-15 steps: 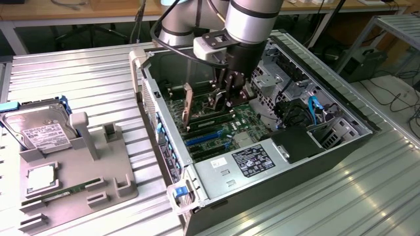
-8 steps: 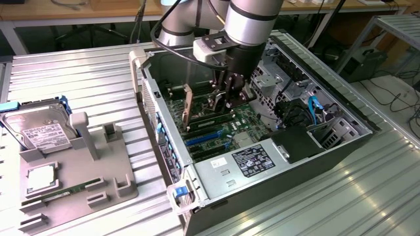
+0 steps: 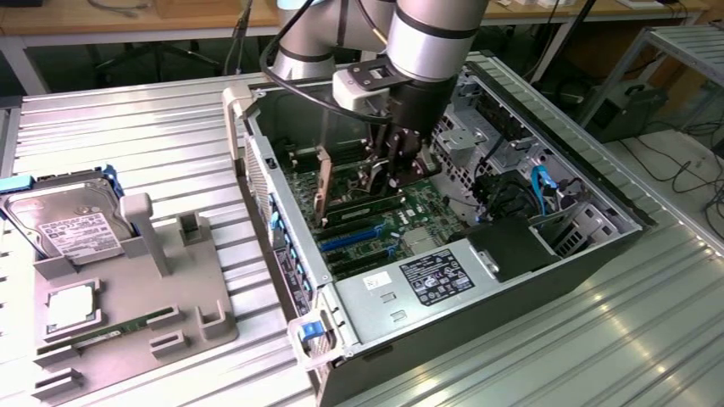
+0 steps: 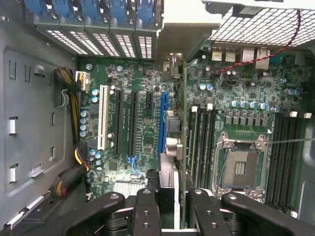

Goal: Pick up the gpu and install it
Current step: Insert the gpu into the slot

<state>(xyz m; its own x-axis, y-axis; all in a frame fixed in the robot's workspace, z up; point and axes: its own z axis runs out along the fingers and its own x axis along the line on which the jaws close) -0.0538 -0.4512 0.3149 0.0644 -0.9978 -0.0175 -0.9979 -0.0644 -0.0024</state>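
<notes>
My gripper (image 3: 391,176) reaches down into the open computer case (image 3: 588,229) and is shut on the gpu (image 3: 358,198), a thin green card held upright on its edge just above the motherboard (image 3: 419,208). In the wrist view the gpu (image 4: 170,147) shows edge-on between the two black fingers (image 4: 146,211), running along the long blue slot (image 4: 161,123). Its pale bracket end (image 4: 173,66) points toward the case's slotted back wall. Whether the card's edge sits in the slot I cannot tell.
A silver hard drive (image 3: 68,222), a square chip (image 3: 70,305) and a narrow memory stick (image 3: 114,329) rest on the grey fixture (image 3: 203,305) at the exterior view's left. Inside the case are the power supply (image 3: 436,278), black slots (image 4: 118,123), a white slot (image 4: 102,118) and the processor socket (image 4: 241,167).
</notes>
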